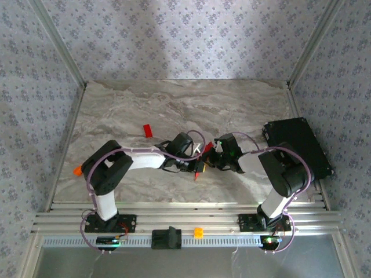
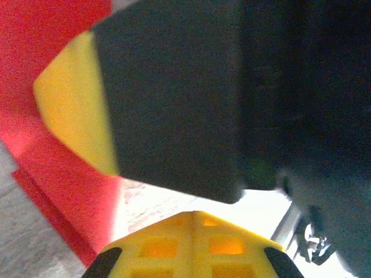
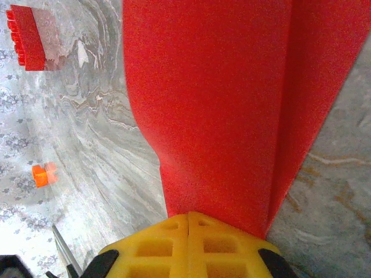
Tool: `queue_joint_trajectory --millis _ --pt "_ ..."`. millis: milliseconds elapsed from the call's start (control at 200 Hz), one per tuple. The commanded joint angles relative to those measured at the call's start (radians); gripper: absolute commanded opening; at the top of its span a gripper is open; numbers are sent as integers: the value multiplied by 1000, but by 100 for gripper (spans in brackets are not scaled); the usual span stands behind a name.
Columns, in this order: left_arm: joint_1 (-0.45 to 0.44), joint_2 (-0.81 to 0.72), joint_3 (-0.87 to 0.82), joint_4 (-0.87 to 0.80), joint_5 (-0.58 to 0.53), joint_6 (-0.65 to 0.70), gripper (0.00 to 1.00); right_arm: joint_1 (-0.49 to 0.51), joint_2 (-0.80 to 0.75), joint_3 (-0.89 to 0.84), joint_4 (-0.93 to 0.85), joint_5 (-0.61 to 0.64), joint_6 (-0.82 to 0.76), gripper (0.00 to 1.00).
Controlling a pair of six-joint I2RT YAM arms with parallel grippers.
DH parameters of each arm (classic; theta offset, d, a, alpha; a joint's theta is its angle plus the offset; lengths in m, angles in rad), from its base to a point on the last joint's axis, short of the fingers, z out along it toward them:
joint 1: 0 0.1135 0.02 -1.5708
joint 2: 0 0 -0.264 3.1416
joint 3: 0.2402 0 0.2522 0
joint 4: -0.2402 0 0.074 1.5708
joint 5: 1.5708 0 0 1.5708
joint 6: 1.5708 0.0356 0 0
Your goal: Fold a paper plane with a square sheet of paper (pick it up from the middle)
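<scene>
Over marbled table: thin red paper, creased lengthwise.
Right gripper pinched its narrow end; left gripper sat fully closed.

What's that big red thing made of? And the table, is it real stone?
The red sheet looks like thin matte paper: it curves softly and keeps a sharp fold. The table looks like slightly shiny grey marble with wavy veins, though it may be just a printed pattern.
</scene>
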State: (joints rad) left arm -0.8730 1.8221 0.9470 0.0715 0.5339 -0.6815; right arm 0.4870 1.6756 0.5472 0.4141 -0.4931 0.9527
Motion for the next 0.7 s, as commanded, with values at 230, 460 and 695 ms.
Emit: queue_joint_trajectory --millis 230,460,695 --pt "-21 -44 -156 -29 -14 -11 0 2 50 -39 -174 101 -4 0" --pt "-38 -113 -231 -47 -35 -15 0 2 50 -39 -173 101 -3 0" --pt "-38 -214 -212 -49 2 2 1 2 53 -36 -168 99 -3 0"
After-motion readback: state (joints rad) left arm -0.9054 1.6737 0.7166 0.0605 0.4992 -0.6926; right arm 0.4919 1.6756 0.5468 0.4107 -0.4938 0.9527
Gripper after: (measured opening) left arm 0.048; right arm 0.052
